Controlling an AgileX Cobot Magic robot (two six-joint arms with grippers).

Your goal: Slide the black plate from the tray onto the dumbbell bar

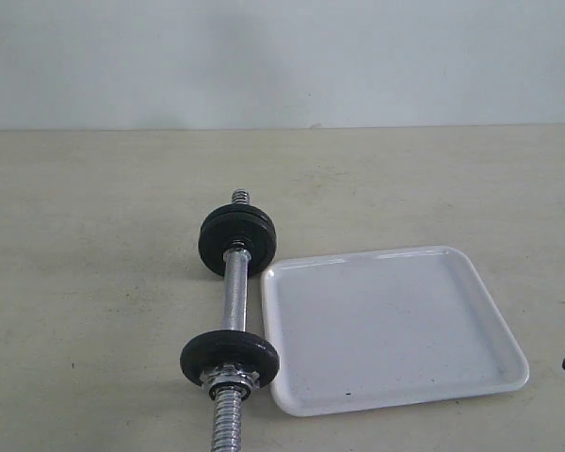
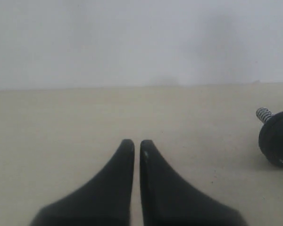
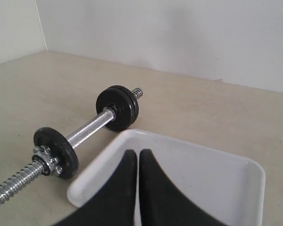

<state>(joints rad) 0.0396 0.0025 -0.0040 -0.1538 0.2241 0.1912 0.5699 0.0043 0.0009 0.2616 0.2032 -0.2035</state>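
The tray (image 1: 395, 325) is seen bare; three black discs (image 1: 230, 356) are carried by the bar (image 1: 234, 297), so the plate is judged already on it, which disc cannot be told; left gripper (image 2: 137, 142) and right gripper (image 3: 137, 153) are pressed closed, empty; only retreat is needed

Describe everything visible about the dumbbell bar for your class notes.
The dumbbell bar is a shiny chrome rod lying horizontal, held off the beige table by its plates, beside the white tray. Its middle is finely knurled; both protruding ends are spiral-threaded. A single black plate sits on the nearer end, backed by a silver collar nut. A thicker black stack, apparently two plates, sits on the far end.
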